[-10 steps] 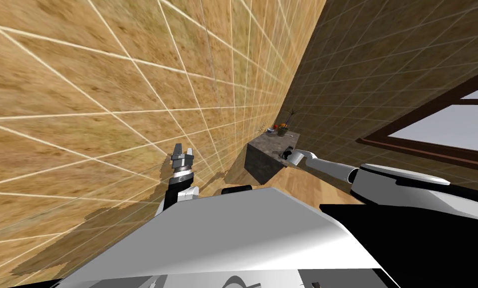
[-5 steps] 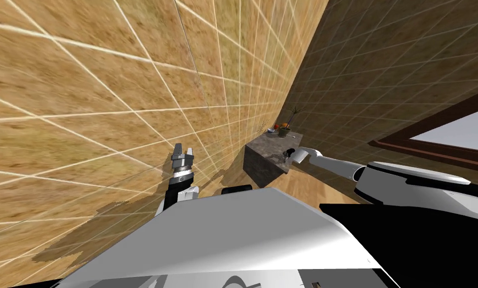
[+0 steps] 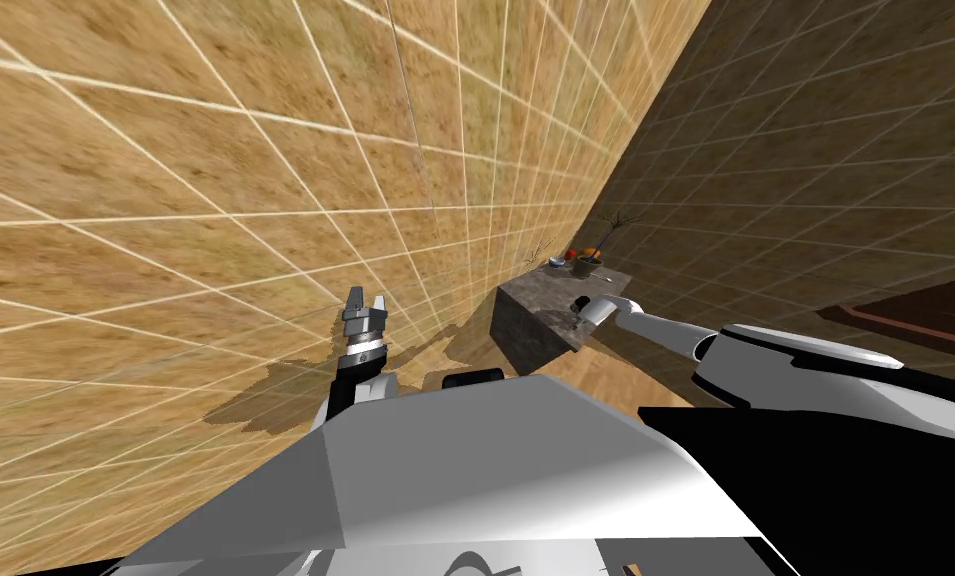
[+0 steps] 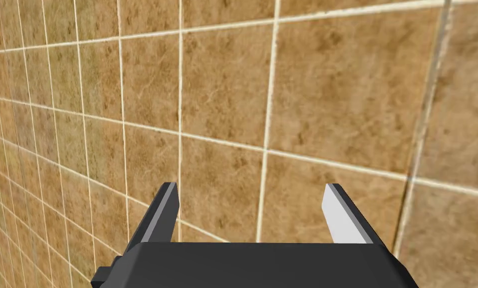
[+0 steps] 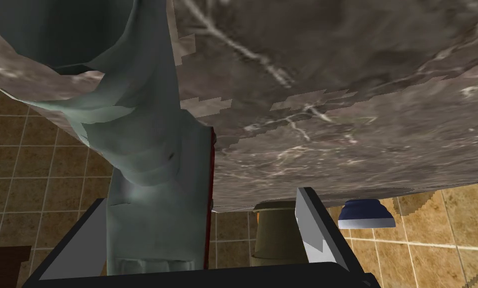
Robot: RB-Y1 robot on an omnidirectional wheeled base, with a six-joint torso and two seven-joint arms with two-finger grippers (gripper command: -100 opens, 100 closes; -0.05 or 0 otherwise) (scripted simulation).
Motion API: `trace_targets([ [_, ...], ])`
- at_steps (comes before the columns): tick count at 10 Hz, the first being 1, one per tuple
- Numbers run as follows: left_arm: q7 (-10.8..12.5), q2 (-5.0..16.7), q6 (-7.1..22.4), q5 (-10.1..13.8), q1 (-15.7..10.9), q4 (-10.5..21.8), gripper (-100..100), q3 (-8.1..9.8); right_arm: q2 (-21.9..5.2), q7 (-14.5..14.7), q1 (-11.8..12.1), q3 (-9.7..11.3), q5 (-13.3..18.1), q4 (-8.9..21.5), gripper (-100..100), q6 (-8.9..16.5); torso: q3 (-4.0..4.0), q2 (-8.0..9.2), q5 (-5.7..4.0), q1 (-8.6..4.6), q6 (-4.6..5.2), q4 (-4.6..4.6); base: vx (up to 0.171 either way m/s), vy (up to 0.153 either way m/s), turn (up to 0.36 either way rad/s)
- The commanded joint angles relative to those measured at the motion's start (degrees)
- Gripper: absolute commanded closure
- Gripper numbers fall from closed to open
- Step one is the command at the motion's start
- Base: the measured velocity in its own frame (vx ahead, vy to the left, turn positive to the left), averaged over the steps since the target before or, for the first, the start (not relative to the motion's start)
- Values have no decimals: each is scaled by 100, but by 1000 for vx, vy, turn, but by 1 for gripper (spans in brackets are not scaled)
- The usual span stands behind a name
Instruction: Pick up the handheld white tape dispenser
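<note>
In the head view, the left gripper (image 3: pixel 365 302) was seen raised before a tan tiled wall (image 3: pixel 215 200), and the right gripper (image 3: pixel 576 311) was stretched over a dark, white-veined stone block (image 3: pixel 530 325).

In the left wrist view, its fingers were spread wide, with nothing held.

In the right wrist view, the tape dispenser (image 5: pixel 152 150), smooth, pale grey-green and red-edged, lay on the stone between parted fingers, close beside one and ungripped. A tan pot (image 5: pixel 275 235) and a blue bowl (image 5: pixel 365 214) were seen beyond.
</note>
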Motion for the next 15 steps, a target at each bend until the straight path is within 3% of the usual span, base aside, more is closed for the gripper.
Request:
trace_targets([
  [1,0,0,0,0,0,0,0,0,120,-13,-41,-71,-16,267,-100,95,0,0,0,0,0,0,-162,-82,318],
  [5,0,0,0,0,0,0,0,0,375,-116,-99,-257,-16,810,-100,353,0,1,-1,4,0,0,-169,-66,286],
  [6,0,0,0,0,1,0,0,0,318,-128,-58,-231,2,669,-100,312,1,0,1,8,3,1,-71,-15,36],
  [7,0,0,0,0,3,0,0,1,320,-146,-55,-237,4,673,100,333,-14,-27,2,13,7,-4,-13,-3,-9],
  [11,0,0,0,0,4,0,0,1,320,-150,-55,-238,1,674,100,332,-37,-65,5,20,4,-15,-1,0,0],
  [12,0,0,0,0,4,0,0,1,321,-148,-54,-237,2,673,0,332,-37,-66,6,21,4,-14,0,0,0],
  [13,0,0,0,0,4,0,0,1,247,-64,-70,-164,-16,539,100,224,-37,-65,7,22,4,-14,117,37,-303],
  [15,0,0,-1,0,7,-1,0,2,120,-13,-41,-71,-16,267,100,95,-65,-116,15,44,22,-24,211,77,-387],
])
